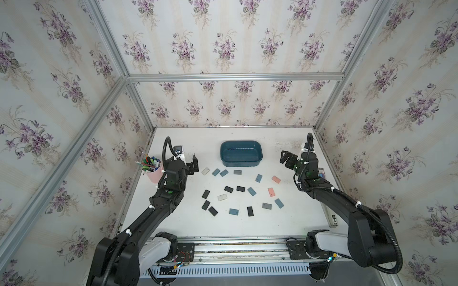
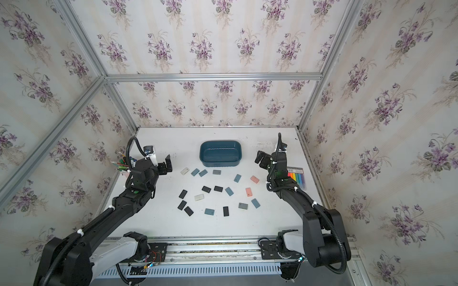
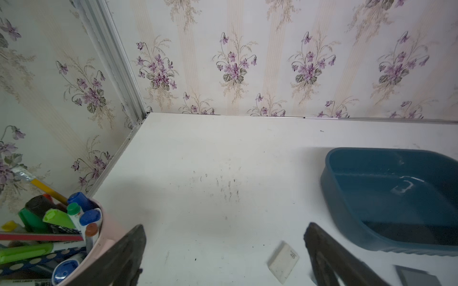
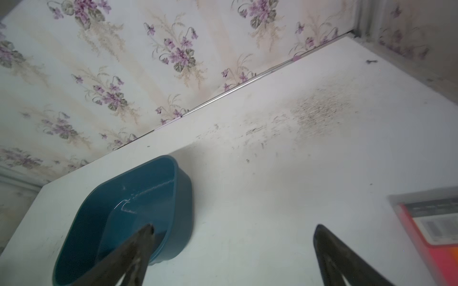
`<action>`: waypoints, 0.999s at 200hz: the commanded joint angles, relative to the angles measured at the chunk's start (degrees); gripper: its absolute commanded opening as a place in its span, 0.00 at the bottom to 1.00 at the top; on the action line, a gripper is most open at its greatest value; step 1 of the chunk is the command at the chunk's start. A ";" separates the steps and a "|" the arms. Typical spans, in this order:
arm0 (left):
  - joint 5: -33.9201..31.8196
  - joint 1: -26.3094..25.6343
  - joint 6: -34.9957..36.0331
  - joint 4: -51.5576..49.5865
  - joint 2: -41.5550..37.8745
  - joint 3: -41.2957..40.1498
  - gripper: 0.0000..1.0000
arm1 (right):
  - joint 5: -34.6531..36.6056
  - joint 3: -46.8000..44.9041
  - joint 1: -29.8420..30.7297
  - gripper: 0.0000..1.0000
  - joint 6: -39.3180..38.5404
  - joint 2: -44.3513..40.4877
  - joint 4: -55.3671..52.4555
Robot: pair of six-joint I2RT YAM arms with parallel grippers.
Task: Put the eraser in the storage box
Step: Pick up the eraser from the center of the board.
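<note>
**Desk:** What carries the scene?

**Photographer:** A white table (image 1: 292, 222), scuffed grey toward its far edge, seen in both top views.

**Desk:** And what lies on it?

**Photographer:** A dark teal storage box (image 1: 241, 162) stands near the back. Before it, erasers (image 1: 233, 212) lie flat and scattered: black, blue, grey, white, pink. One grey eraser (image 1: 237, 172) lies just in front of the box. A pink pen cup (image 1: 152, 174) stands at the left edge, and a flat packet (image 2: 297, 176) of coloured strips lies at the right.
</note>
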 commanded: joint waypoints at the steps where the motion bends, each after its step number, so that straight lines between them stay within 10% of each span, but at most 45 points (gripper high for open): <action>1: 1.38 -1.65 -6.12 -17.88 -1.16 6.08 1.00 | -3.58 1.51 -0.12 1.00 2.87 1.10 -3.30; 52: 19.33 0.16 -17.78 -34.69 2.88 19.11 1.00 | -3.91 -3.69 0.62 1.00 4.89 0.44 -7.75; 106: 22.92 0.20 -22.84 -46.81 7.87 25.04 1.00 | -0.39 -9.15 5.28 1.00 3.20 -1.20 -8.93; 200: 11.46 -0.75 -27.10 -60.41 10.64 26.41 1.00 | 2.03 -0.06 10.06 0.94 -1.42 12.10 -15.59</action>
